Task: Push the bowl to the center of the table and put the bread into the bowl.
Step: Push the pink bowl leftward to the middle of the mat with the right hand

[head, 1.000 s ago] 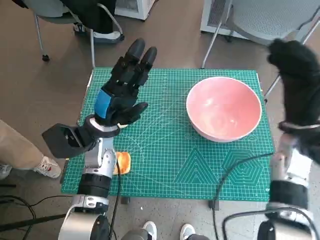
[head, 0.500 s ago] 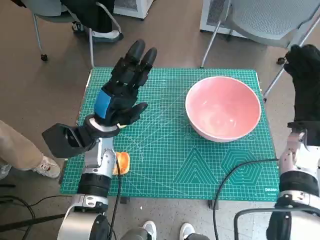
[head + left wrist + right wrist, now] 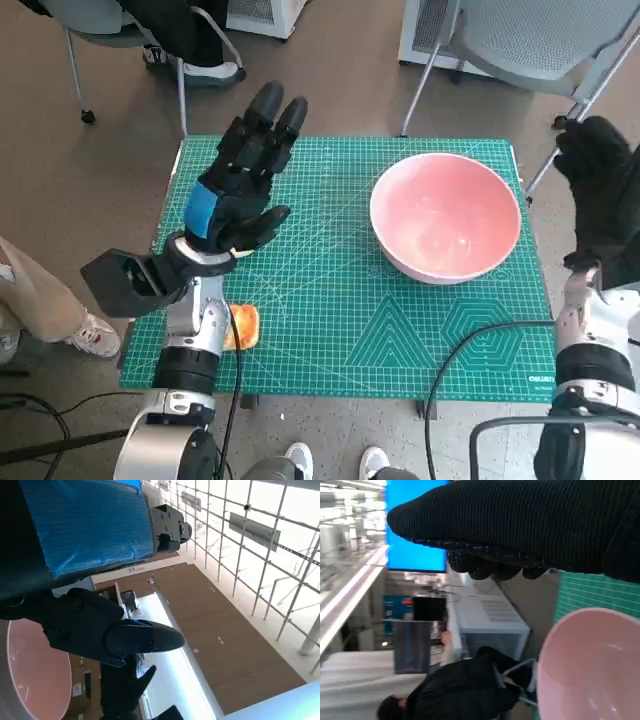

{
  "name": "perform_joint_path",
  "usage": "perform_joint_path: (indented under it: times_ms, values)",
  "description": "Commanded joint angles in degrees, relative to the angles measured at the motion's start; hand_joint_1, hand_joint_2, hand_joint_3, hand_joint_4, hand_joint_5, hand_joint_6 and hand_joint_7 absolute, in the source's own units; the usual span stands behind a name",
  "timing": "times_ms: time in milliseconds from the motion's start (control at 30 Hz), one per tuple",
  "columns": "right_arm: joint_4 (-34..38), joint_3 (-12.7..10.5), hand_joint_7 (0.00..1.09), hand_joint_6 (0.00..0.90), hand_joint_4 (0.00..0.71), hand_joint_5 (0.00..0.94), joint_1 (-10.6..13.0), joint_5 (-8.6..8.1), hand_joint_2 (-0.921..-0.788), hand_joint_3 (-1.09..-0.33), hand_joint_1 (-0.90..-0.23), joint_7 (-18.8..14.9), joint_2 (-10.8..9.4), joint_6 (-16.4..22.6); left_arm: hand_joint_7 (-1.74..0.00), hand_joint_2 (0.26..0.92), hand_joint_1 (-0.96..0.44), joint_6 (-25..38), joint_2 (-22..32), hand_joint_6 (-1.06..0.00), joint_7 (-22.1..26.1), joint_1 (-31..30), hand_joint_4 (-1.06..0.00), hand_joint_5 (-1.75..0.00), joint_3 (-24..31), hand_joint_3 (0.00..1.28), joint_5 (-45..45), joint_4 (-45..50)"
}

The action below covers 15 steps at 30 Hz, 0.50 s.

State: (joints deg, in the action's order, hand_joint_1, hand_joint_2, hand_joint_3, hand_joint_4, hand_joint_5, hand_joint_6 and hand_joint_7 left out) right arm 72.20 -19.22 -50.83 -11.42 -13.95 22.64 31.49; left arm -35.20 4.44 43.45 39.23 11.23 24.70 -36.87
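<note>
The bread (image 3: 243, 326) lies at the green cutting mat's (image 3: 340, 330) seven o'clock edge, beside the left forearm. The left hand (image 3: 237, 190), fingers spread, holds nothing. The pink bowl (image 3: 446, 216) sits toward two o'clock. The right hand (image 3: 603, 200) hangs at three o'clock; I cannot tell its grip.

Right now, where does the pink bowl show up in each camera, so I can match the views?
Head view: the pink bowl sits on the green mat, right of middle, empty.
Left wrist view: only a slice of its pink inside shows at the lower left edge.
Right wrist view: its rim and inside fill the lower right corner.
Shared landmark: the right hand, which hangs beside the bowl.
</note>
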Motion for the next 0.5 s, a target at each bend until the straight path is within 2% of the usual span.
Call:
perform_joint_path:
  times_ms: [33, 500]
  values:
    - [1.8, 0.0, 0.21, 0.169, 0.178, 0.002, 0.7, 0.83, -0.921, -0.891, -0.6, 0.5, -0.4, -2.8, -0.03, 0.921, -0.56, -0.5, 0.6, -0.14, 0.2, -0.8, -0.02, -0.01, 0.3, 0.29, -0.1, 0.4]
    - [2.9, -0.1, 0.18, 0.182, 0.177, 0.001, 1.0, 1.67, -0.921, -0.83, -0.634, 0.7, -1.6, -8.1, -0.03, 0.921, -0.56, -0.5, 1.2, -0.14, -0.3, -1.2, -0.02, 0.0, 0.8, 0.29, -0.3, 0.6]
